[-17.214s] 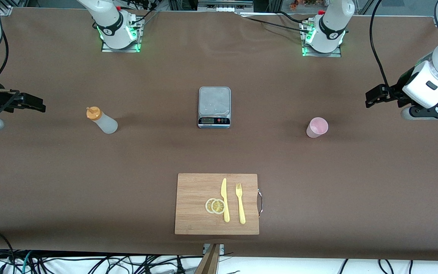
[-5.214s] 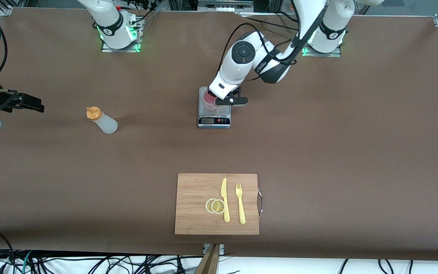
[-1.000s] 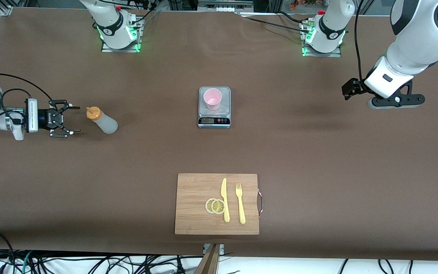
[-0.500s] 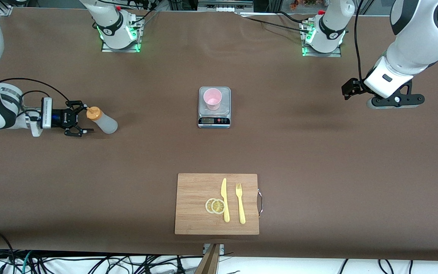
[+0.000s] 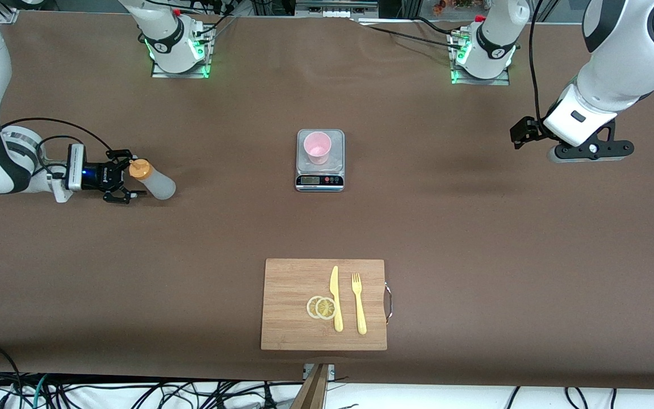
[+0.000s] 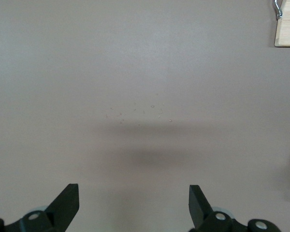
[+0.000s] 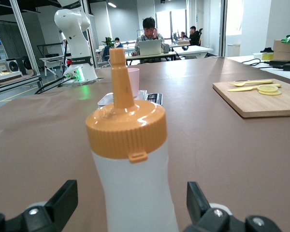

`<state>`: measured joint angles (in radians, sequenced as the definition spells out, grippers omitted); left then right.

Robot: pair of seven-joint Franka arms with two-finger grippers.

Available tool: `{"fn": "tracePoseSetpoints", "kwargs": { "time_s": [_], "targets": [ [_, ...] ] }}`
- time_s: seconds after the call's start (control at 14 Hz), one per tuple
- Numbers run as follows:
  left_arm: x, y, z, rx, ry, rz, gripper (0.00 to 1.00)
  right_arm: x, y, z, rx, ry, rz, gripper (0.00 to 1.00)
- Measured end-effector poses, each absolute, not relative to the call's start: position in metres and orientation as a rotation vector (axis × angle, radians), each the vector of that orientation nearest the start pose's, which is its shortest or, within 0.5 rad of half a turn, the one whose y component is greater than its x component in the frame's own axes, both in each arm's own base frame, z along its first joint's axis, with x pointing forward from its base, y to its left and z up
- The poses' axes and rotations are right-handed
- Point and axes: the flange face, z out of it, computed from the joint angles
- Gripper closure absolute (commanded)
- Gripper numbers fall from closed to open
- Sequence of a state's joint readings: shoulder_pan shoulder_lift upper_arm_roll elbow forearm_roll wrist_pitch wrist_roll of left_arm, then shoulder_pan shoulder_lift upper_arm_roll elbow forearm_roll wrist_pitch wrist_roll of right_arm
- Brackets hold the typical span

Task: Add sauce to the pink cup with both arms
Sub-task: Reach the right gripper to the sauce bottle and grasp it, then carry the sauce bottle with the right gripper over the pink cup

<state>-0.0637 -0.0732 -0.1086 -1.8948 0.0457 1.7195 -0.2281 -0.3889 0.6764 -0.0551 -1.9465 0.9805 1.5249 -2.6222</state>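
The sauce bottle [image 5: 155,183], whitish with an orange nozzle cap, stands upright toward the right arm's end of the table. My right gripper [image 5: 131,175] is low at the bottle, open, with one finger on each side of its body and not touching it. The right wrist view shows the bottle [image 7: 131,179] filling the gap of the right gripper [image 7: 131,194]. The pink cup [image 5: 317,146] stands upright on the steel scale [image 5: 319,180] at mid table; the cup [image 7: 134,80] also shows in the right wrist view. My left gripper [image 5: 521,133] waits open over bare table at the left arm's end, nothing in the left gripper [image 6: 133,193].
A wooden cutting board [image 5: 290,284] lies nearer the front camera than the scale, with a yellow knife [image 5: 336,298], a yellow fork [image 5: 359,304] and two lemon slices [image 5: 321,307] on it. The two arm bases with green lights stand at the table's edge by the robots.
My right gripper has come down and turned toward the sauce bottle until its open fingers flank it. The left arm has moved a little, the cup has gone from the table onto the scale, and the bottle has stayed still.
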Motion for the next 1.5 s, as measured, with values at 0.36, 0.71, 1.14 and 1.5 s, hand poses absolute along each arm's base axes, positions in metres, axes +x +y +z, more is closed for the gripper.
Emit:
{"fn": "tracePoseSetpoints", "kwargs": {
  "time_s": [0.36,0.71,1.14,1.5],
  "targets": [
    [0.521,-0.088,0.523,-3.066,-0.072,0.138,0.00,0.492,-0.118,0.121,-1.329,-1.370,-0.938,0.02],
    [0.521,-0.088,0.523,-3.066,-0.072,0.138,0.00,0.497,-0.086,0.113,-1.292,-1.364,-0.921,0.73],
    [0.521,-0.088,0.523,-3.066,-0.071,0.138,0.00,0.538,-0.085,0.136,-1.298,-1.456,-0.949,1.00],
    [0.521,-0.089,0.523,-3.065,-0.069,0.138,0.00,0.602,-0.053,0.176,-1.431,-1.533,-0.853,1.00]
  ]
}}
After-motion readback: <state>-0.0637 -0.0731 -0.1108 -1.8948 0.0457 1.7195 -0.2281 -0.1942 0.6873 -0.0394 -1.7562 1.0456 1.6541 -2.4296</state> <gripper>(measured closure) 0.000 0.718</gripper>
